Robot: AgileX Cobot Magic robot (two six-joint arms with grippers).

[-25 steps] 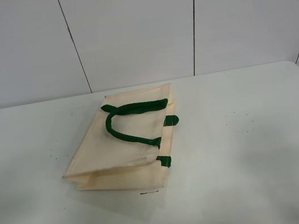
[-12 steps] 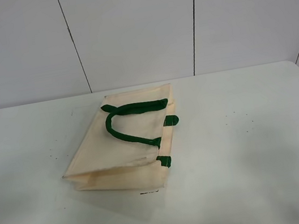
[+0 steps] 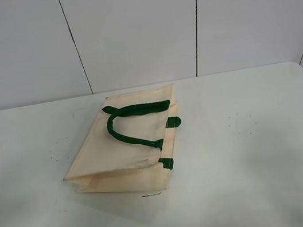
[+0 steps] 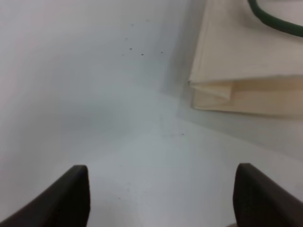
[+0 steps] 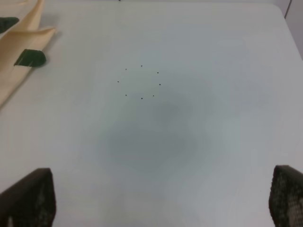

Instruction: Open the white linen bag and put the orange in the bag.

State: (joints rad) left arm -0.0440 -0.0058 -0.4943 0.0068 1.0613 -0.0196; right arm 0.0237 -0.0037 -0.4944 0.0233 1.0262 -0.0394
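The white linen bag (image 3: 125, 150) lies flat and folded on the white table (image 3: 250, 149), left of centre, with its dark green handles (image 3: 124, 124) on top and green tabs at its right rim. The orange is not in view. No arm shows in the exterior high view. In the left wrist view, my left gripper (image 4: 158, 196) is open above bare table, with the bag's corner (image 4: 236, 71) ahead of it. In the right wrist view, my right gripper (image 5: 161, 198) is open above bare table, with the bag's edge and a green tab (image 5: 31, 57) far off to one side.
Grey wall panels (image 3: 137, 28) stand behind the table's far edge. Small dark specks (image 5: 140, 82) dot the tabletop right of the bag.
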